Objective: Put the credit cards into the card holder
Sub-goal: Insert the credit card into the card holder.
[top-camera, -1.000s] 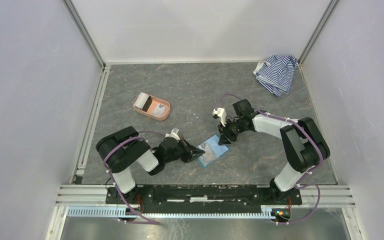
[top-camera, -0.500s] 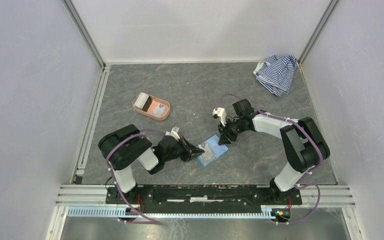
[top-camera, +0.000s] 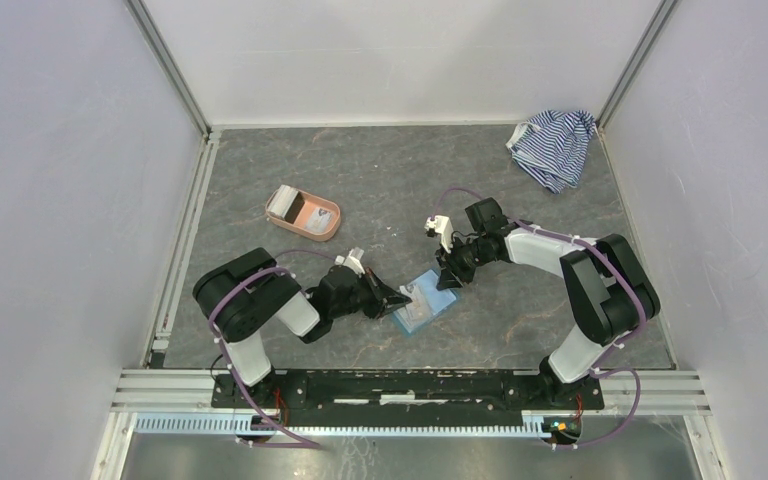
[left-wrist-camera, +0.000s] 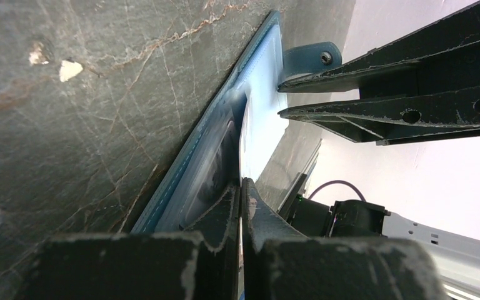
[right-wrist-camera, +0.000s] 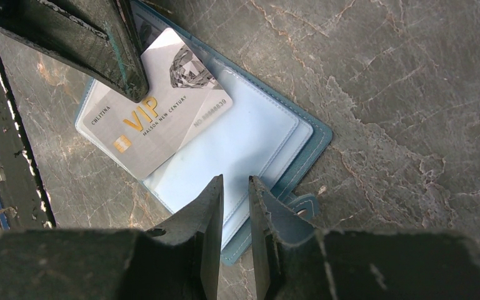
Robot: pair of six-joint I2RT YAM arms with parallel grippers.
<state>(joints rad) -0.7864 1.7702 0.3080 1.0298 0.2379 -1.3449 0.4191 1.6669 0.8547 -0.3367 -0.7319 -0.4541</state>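
**Card held in L gripper, over open wallet**

Wallet lies open and flat on the table, light-blue inside up, near the front and about midway btwn the two arms. In the top view its long axis runs diagonally, near-left to far-right. The snap tab sticks out of the far-right end, toward the R arm.

Card is whitish-grey w/ gold "VIP" lettering and a chip, face up over the wallet half nearer the L arm. Its long axis runs across the wallet's, its short ends toward the wallet's two long edges. One end sits by a clear pocket edge; can't tell if it is under it.

L gripper: fingers pressed together, low and nearly flat to the table, pointing along the wallet. In the R wrist view its fingertips pinch the card by the long edge.

R gripper: fingers a narrow gap apart, tips down on the wallet's other half just beside the tab. Blue lining shows thru the gap, nothing pinched.

Pink oval tray is well apart, far-left of the wallet, w/ a whitish thing at one end. Striped cloth is bunched in the far-right corner.
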